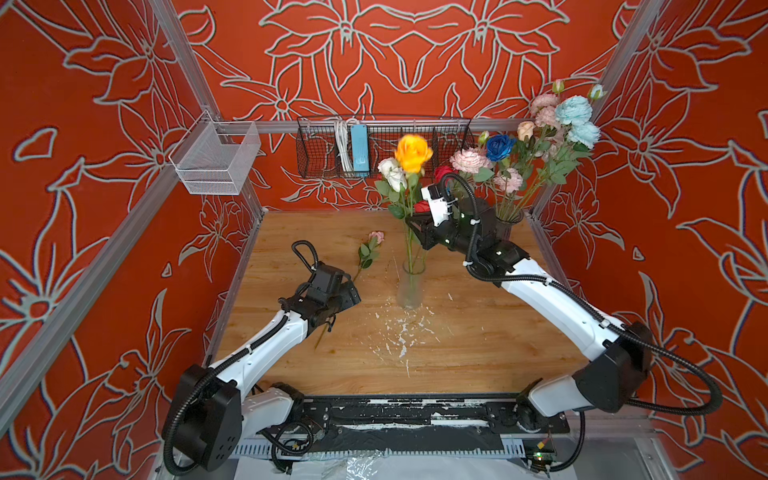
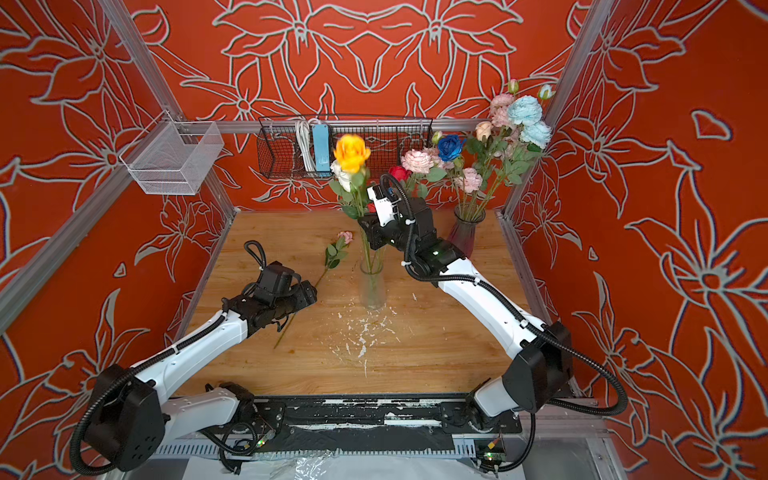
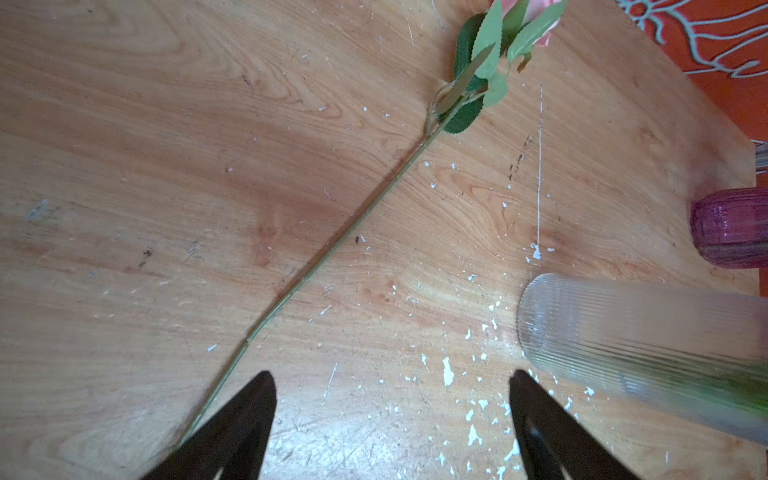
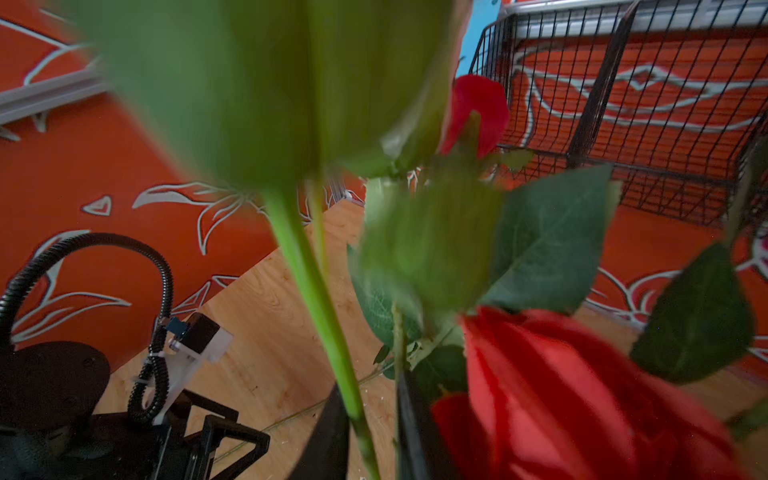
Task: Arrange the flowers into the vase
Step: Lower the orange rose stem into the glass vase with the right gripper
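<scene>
Nearest, the left jaws are held wide open and empty, low over the tabletop (image 1: pixel 478 353). The pink flower (image 1: pixel 367 254) lies flat there, and its stem (image 3: pixel 332 249) runs under one jaw instead of between the two. If the jaws were closed from here, the stem could be missed or only pinched at an edge. A thin stem lying flat could also be rolled aside, or the tabletop scraped. If it were gripped near its cut end, the bloom would likely droop and could be swung into the vase (image 1: pixel 410 286).

Further back, the narrow clear vase stands mid-table with the yellow rose (image 1: pixel 413 153) and white rose (image 1: pixel 392 172) stems in it. The right jaws are set around the yellow rose's stem (image 4: pixel 316 299), above the rim. In the wrist view they are seen slightly parted, with a gap beside the stem, so it appears loose rather than clamped, though blur leaves this uncertain. The yellow bloom is smeared, so sway is suspected. A top-heavy stem not fully seated could be tipped out. Leaves and a red rose (image 4: pixel 561 395) are crowded against the jaws, so a stem could be snagged on retreat and the tall vase toppled.

Farthest, the remaining flowers (image 1: pixel 552 137) are kept in a dark vase (image 2: pixel 466 237) at the back corner.
</scene>
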`<action>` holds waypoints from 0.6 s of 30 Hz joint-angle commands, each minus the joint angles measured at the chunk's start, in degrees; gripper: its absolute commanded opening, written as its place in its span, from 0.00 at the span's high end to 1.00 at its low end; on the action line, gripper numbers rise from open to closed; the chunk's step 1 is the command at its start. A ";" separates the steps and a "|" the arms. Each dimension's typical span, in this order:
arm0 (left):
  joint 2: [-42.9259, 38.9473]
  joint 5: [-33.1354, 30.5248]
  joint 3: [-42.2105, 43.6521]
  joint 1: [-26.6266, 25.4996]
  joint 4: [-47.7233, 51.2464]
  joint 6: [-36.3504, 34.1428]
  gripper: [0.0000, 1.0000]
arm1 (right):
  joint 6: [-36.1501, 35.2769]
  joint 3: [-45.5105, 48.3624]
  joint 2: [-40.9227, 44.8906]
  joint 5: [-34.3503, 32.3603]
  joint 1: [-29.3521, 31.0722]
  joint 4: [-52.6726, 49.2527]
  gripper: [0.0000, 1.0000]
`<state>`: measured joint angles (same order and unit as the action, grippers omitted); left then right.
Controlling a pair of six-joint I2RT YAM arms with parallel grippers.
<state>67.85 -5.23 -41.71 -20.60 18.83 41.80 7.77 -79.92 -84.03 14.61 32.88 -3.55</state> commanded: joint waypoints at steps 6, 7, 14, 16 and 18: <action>-1.23 -0.78 -2.22 0.39 1.60 -0.77 0.12 | 0.26 0.96 6.85 -4.05 0.72 0.51 0.55; -1.27 -0.83 -2.44 0.41 2.00 -1.16 0.12 | 0.38 0.78 7.31 -4.15 0.82 0.03 0.54; 0.97 -1.88 -6.42 0.39 7.57 -4.38 0.12 | 2.06 3.55 13.89 -6.40 1.49 -0.63 0.48; 2.12 -2.30 -7.92 0.39 8.83 -4.78 0.12 | 1.76 3.87 15.29 -8.03 1.48 -1.85 0.47; 3.34 -2.50 -9.08 0.39 9.29 -5.11 0.12 | 1.85 4.48 16.39 -9.91 1.53 -2.98 0.46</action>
<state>69.54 -6.35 -49.10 -20.58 24.84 38.04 9.28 -76.53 -69.30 8.25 34.13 -4.73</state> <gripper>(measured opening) 0.880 0.538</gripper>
